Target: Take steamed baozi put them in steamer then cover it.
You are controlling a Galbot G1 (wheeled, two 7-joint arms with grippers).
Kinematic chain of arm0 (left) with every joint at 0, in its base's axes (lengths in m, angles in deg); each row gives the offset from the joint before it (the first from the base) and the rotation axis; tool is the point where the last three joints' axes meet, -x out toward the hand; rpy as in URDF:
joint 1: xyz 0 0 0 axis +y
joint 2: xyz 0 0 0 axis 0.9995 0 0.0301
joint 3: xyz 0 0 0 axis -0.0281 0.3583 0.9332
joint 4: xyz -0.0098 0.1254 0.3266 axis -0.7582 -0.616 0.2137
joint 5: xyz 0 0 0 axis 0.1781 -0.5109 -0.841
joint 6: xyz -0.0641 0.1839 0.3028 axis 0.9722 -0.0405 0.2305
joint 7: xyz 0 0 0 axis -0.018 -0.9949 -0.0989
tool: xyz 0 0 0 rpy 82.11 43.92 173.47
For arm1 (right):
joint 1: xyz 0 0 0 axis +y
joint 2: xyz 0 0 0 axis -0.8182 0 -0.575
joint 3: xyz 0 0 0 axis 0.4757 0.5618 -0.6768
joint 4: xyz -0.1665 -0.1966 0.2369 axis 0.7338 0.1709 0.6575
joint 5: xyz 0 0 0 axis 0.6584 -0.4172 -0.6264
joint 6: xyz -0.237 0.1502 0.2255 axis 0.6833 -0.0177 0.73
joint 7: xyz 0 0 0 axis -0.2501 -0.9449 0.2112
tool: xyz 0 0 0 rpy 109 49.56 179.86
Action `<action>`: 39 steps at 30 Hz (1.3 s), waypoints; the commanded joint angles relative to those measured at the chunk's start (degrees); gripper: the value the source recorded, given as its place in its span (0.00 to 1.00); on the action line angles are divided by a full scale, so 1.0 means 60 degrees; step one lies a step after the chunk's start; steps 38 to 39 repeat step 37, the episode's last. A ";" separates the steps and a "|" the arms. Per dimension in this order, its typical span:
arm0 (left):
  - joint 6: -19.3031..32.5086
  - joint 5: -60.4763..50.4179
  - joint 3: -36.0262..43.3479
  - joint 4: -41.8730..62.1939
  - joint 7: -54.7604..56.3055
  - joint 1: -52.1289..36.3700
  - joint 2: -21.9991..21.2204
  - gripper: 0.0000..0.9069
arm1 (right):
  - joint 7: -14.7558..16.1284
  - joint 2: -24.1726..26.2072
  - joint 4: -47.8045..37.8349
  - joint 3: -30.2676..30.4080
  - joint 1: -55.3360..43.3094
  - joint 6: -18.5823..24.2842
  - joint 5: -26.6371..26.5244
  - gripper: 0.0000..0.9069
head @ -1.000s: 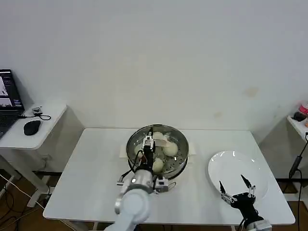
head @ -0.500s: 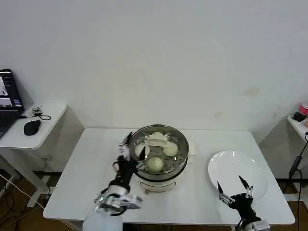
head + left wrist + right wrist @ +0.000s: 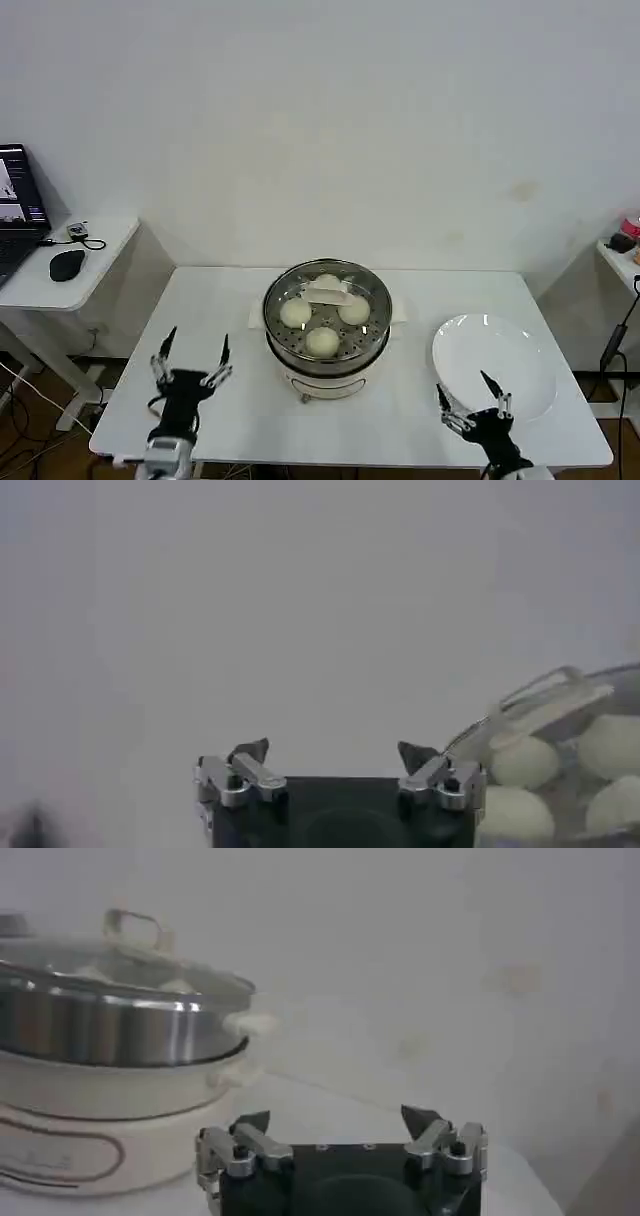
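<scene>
- Sitting in the middle of the table (image 3: 420, 420), the steamer (image 3: 327, 325) holds the steamed baozi (image 3: 322, 341) on its perforated tray, and the glass lid (image 3: 327, 297) lies over them (so the task looks finished, as I judge).
- The left gripper (image 3: 190, 362) hangs high near the table's front left edge, well apart from the pot, with fingers spread and nothing between them; probably it stands clear because no work remains.
- The right gripper (image 3: 470, 398) waits by the near rim of the white plate (image 3: 520, 350), also spread and empty.
- The right wrist view gives the side of the pot: steel wall, white base, lid handle (image 3: 132, 928) above. The head view gives the buns from above instead.
</scene>
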 commanded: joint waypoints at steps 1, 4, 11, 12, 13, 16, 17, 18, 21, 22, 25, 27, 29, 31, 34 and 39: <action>0.1397 0.2687 -0.1130 0.0269 0.0353 0.2115 -0.0085 1.00 | -0.0269 0.0158 0.0101 0.0395 0.0333 -0.0024 -0.0464 1.00; 0.1608 0.2662 -0.1141 0.0474 0.0289 0.2202 -0.0108 1.00 | -0.0280 0.0119 0.0125 0.0498 0.0338 0.0072 -0.0414 1.00; 0.1692 0.2376 -0.1193 0.0509 0.0236 0.2159 -0.0055 1.00 | -0.0336 -0.0045 0.0088 0.0672 0.0284 0.0228 -0.0108 1.00; 0.1684 0.2365 -0.1197 0.0513 0.0231 0.2149 -0.0054 1.00 | -0.0358 -0.0065 0.0097 0.0711 0.0281 0.0224 -0.0105 1.00; 0.1662 0.2339 -0.1195 0.0524 0.0222 0.2144 -0.0055 1.00 | -0.0371 -0.0089 0.0108 0.0742 0.0284 0.0224 -0.0083 1.00; 0.1654 0.2228 -0.1142 0.0573 0.0174 0.2164 -0.0062 1.00 | -0.0424 -0.0137 0.0123 0.0825 0.0278 0.0225 -0.0058 1.00; 0.1645 0.2182 -0.1130 0.0591 0.0162 0.2165 -0.0070 1.00 | -0.0450 -0.0157 0.0120 0.0840 0.0268 0.0229 -0.0056 1.00; 0.1645 0.2128 -0.1125 0.0602 0.0135 0.2156 -0.0076 1.00 | -0.0488 -0.0176 0.0119 0.0857 0.0259 0.0234 -0.0053 1.00; 0.1647 0.2013 -0.1129 0.0691 0.0125 0.2126 -0.0090 1.00 | -0.0536 -0.0192 0.0098 0.0941 0.0262 0.0209 -0.0023 1.00; 0.1648 0.1986 -0.1129 0.0713 0.0134 0.2112 -0.0098 1.00 | -0.0557 -0.0189 0.0078 0.0962 0.0266 0.0211 -0.0003 1.00; 0.1635 0.1926 -0.1114 0.0740 0.0106 0.2098 -0.0107 1.00 | -0.0588 -0.0179 0.0035 0.0938 0.0267 0.0224 0.0022 1.00; 0.1627 0.1890 -0.1105 0.0765 0.0079 0.2095 -0.0102 1.00 | -0.0601 -0.0169 0.0027 0.0913 0.0281 0.0229 0.0021 1.00; 0.1630 0.1858 -0.1087 0.0787 0.0056 0.2096 -0.0092 1.00 | -0.0621 -0.0166 0.0032 0.0904 0.0293 0.0247 0.0029 1.00; 0.1628 0.1841 -0.1061 0.0785 0.0059 0.2103 -0.0097 1.00 | -0.0627 -0.0169 0.0043 0.0904 0.0299 0.0265 0.0037 1.00; 0.1618 0.1836 -0.1055 0.0759 0.0058 0.2089 -0.0101 1.00 | -0.0623 -0.0172 0.0081 0.0918 0.0318 0.0267 0.0047 1.00; 0.1613 0.1815 -0.1035 0.0761 0.0046 0.2093 -0.0089 1.00 | -0.0625 -0.0169 0.0120 0.0920 0.0332 0.0276 0.0051 1.00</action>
